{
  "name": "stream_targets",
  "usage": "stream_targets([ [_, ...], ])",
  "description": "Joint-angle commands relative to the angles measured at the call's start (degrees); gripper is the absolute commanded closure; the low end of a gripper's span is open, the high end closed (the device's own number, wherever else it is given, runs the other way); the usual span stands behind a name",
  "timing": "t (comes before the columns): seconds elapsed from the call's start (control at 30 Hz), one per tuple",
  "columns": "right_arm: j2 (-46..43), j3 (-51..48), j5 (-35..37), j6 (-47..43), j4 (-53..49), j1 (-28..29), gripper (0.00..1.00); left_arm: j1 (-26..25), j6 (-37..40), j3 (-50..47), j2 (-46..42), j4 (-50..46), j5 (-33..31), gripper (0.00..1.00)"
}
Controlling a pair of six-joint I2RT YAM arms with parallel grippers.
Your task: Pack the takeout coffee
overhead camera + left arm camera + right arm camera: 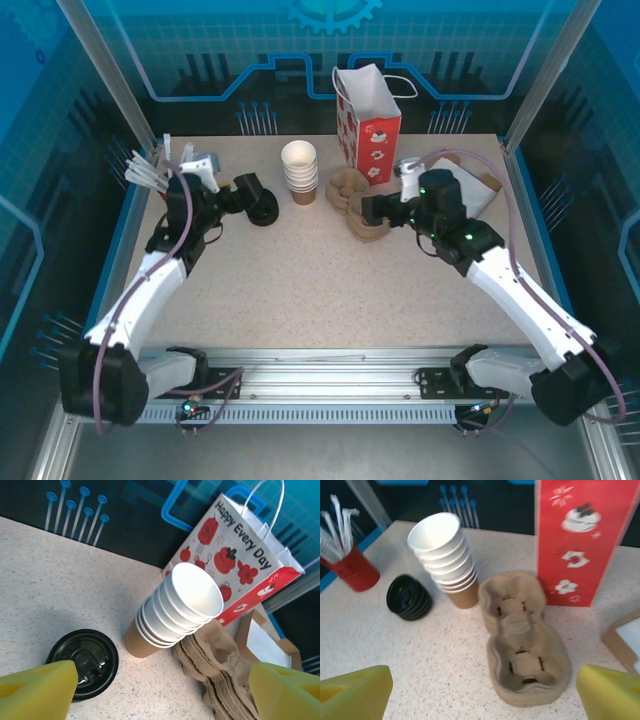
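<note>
Over the speckled worktop (300,290), left tool (160,695) and right tool (481,695) gape wide, empty. Beyond: black lids (410,598), carrier trays (525,645), stacked cups (445,555), paper bag (580,540); no takeout coffee is in sight. A square, gentle grip looks best.

White-shelled left arm (150,285) and right arm (520,290), black joint housings, mauve cable (110,330) strung along each, small green status lights (424,188), left gripper (160,692) and right gripper (480,692) tipped with yellow wedge-shaped pads (37,690)

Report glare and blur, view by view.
Top external: sharp, evenly lit, soft shadows. Left wrist: glare streaks on the black lid; near yellow fingertips out of focus. Right wrist: red bag slightly blurred.
</note>
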Motion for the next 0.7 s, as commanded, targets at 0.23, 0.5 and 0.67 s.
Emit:
stream_targets([
  [0.23, 14.4, 8.9, -5.6, -8.2, -12.8, 9.2, 0.09, -2.8, 9.9, 27.2, 21.4, -23.6, 1.5, 0.26],
  [0.5, 21.4, 5.6, -8.8, -8.8, -12.4, 9.8, 0.1, -4.3, 13.6, 41.5, 33.5, -31.4, 1.5, 0.41],
  [0.67, 25.7, 5.7, -11.4, -9.8, -11.8, 7.5, 0.13, -4.6, 14.3, 47.1, 38.0, -33.8, 1.9, 0.45],
])
